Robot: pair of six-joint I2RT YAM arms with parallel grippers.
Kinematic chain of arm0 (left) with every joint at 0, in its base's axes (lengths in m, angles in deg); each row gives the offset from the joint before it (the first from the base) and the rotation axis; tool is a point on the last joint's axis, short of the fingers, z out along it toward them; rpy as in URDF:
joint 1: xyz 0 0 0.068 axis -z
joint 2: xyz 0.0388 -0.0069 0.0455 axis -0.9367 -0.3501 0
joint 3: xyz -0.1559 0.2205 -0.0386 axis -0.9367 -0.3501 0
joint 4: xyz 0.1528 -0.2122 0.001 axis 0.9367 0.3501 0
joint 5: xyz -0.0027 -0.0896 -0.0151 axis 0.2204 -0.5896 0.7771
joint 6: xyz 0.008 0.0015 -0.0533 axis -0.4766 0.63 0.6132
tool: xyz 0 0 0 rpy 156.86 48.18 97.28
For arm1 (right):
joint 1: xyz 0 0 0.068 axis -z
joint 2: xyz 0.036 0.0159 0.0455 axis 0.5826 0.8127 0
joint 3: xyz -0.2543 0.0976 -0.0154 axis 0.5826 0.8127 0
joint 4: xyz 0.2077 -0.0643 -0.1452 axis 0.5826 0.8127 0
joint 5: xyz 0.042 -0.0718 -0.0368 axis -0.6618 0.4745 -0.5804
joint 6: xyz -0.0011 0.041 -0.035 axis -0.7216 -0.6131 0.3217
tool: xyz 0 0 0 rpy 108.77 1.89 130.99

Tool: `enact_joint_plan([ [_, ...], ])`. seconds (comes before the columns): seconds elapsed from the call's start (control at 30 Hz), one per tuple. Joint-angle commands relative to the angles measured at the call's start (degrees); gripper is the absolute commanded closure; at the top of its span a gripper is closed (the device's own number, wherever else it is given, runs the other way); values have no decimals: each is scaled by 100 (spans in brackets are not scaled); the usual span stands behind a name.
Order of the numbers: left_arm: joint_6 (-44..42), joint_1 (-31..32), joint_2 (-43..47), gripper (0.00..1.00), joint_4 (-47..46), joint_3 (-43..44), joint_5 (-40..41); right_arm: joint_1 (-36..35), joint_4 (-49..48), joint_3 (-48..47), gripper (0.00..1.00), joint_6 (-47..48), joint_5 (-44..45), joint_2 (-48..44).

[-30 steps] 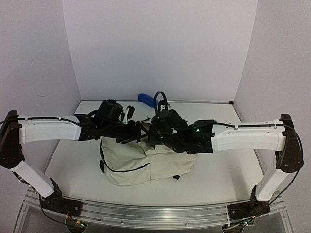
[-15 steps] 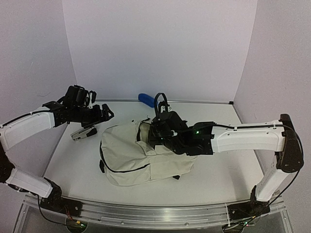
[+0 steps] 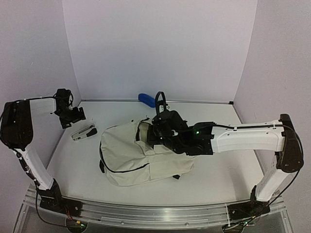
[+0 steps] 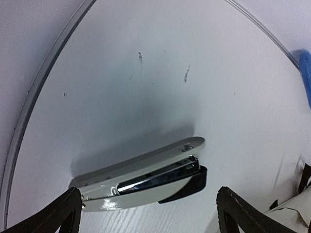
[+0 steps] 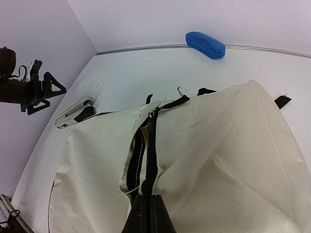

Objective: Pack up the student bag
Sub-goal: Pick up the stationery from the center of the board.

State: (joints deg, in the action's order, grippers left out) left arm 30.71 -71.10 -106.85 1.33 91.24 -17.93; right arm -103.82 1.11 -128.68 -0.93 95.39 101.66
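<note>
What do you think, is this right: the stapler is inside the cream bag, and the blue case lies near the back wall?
Not quite. The stapler lies on the table beside the student bag, not inside it; the top view shows this. The blue case does lie near the back wall.

No legible text or labels.

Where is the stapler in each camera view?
Top external: stapler left of centre, left of the student bag.
Left wrist: lower middle.
Right wrist: left edge, halfway down.
Shared landmark: the blue case by the back wall.
</note>
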Motion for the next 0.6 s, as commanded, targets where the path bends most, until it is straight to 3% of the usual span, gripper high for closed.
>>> enact_joint_plan([
  [0.0, -220, -297, -532, 4, -262, 598, -148, -20, -621, -81, 100, 132, -56, -313],
  [0.37, -157, -377, -1631, 7, 254, 1180, -487, -24, -627, -108, 100, 124, 2, -287],
  [0.57, 80, -376, -1181, 8, -9, 654, -795, -22, -629, -245, 100, 159, -62, -158],
])
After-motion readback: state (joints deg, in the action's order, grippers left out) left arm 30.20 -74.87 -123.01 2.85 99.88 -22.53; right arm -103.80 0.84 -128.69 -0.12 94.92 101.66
